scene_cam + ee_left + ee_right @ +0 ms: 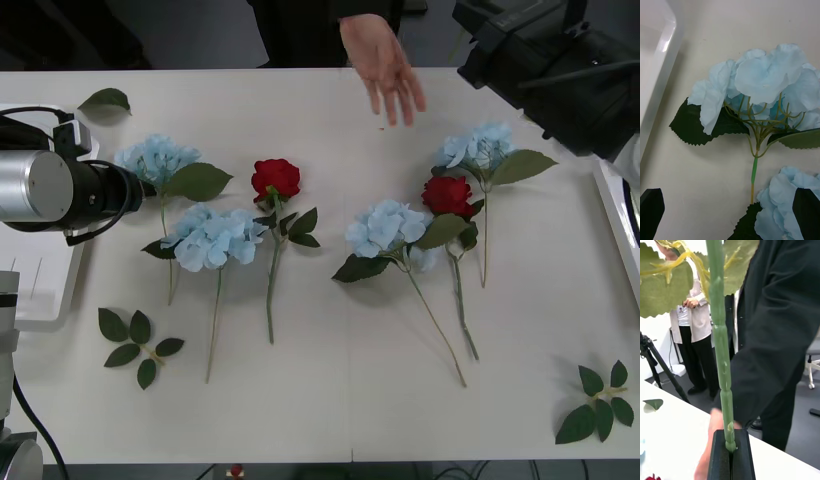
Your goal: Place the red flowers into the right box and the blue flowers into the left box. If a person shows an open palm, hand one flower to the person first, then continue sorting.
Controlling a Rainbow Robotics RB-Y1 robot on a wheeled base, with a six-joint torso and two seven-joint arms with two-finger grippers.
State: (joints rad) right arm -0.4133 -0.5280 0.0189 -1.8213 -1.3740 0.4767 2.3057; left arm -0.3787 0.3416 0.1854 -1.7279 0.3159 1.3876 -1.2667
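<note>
The right gripper (730,455), fingers pinching a flower stem (720,352) only at its tip, faces the open palm (385,65) at the counter's far edge (it may pivot or slip); the left gripper (728,213), fingers spread, hovers over a blue flower (763,86) far-left.

The front view looks forward and down from above the arms onto the whole table (330,400). The left wrist view looks almost straight down from close above a blue flower (763,80), the same one lying near the left box (40,285) in the front view. The right wrist view faces outward across the table edge, close behind a held stem (720,352), toward the person (775,333).
</note>
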